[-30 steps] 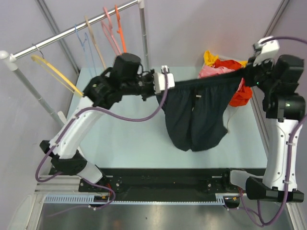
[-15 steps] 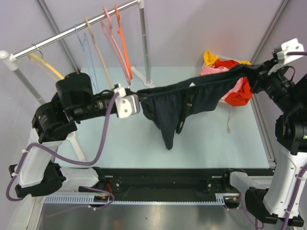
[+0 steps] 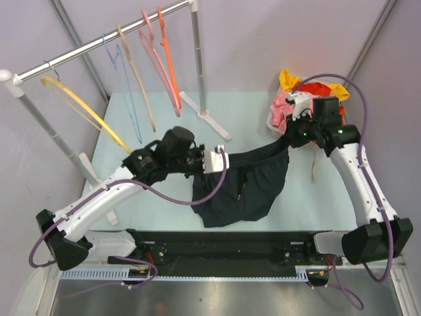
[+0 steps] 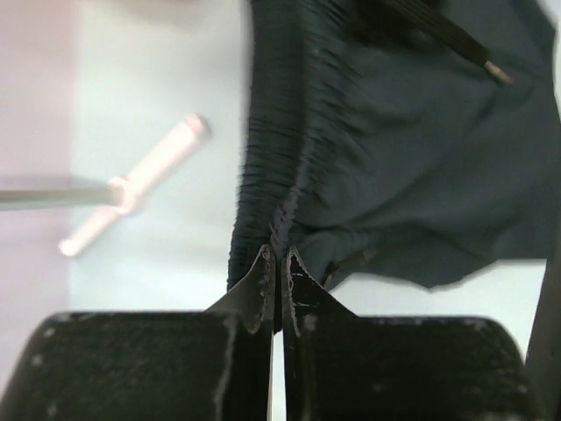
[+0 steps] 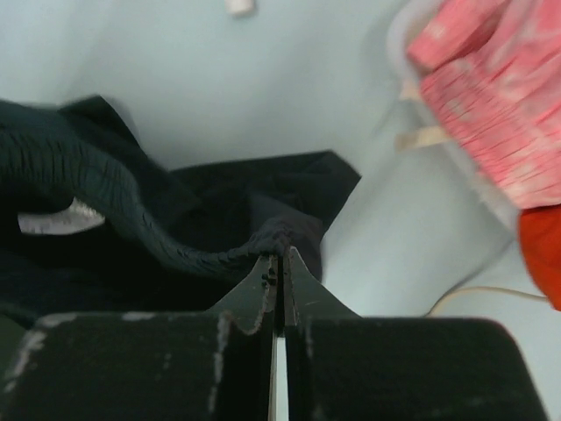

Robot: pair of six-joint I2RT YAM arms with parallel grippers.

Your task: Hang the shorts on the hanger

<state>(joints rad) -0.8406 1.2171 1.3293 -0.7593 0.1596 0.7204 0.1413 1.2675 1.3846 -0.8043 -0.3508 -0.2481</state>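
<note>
The dark shorts (image 3: 245,189) sag between my two grippers, their lower part resting on the pale table (image 3: 158,118). My left gripper (image 3: 222,160) is shut on the gathered waistband at the left end; in the left wrist view the band (image 4: 272,175) runs straight out from the pinched tips (image 4: 279,254). At the right end my right gripper (image 3: 287,135) is shut on the waistband too, and fabric (image 5: 114,210) bunches at its tips (image 5: 280,256). The pale-pink hanger (image 3: 158,66) hangs on the rail at the back left, well away from both grippers.
The metal rail (image 3: 99,43) also carries orange (image 3: 167,52), beige (image 3: 135,76), blue (image 3: 125,85) and yellow (image 3: 85,108) hangers. The rack's post and foot (image 3: 204,112) stand on the table. A pile of pink (image 5: 491,105) and red-orange (image 5: 543,263) garments lies at the back right.
The shorts were stretched taut and high between the arms; both arms have come down and inward, so the shorts now hang slack with the legs on the table. Both grips are unchanged.
</note>
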